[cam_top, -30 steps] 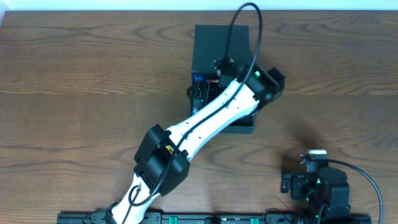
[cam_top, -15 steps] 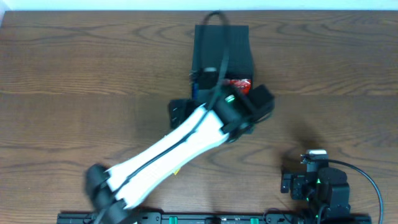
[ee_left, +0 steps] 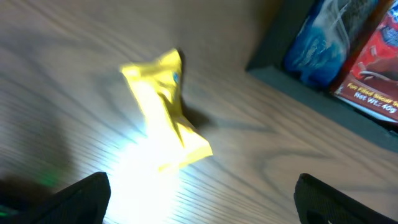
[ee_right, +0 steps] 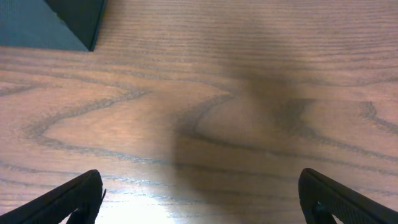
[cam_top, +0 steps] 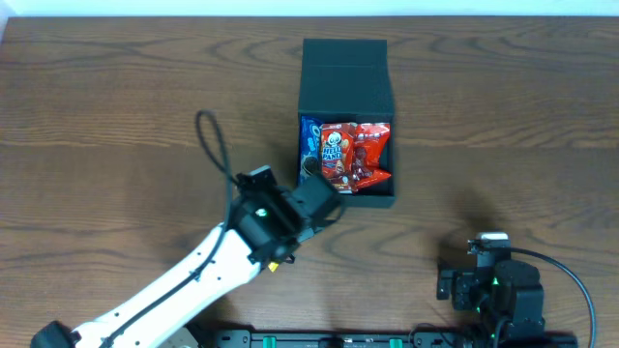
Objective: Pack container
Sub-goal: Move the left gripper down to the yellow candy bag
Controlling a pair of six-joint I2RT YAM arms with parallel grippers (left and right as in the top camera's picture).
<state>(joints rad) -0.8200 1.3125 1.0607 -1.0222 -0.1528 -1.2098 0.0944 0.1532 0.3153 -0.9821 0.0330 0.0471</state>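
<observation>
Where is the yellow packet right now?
In the left wrist view the yellow packet lies on the table, outside the container, off its corner nearest the blue packet; overhead, only a sliver shows under the left arm.

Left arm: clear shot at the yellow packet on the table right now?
Probably yes. The left gripper hangs open right above the yellow packet, which lies alone on bare table beside the container, with nothing covering it.
</observation>
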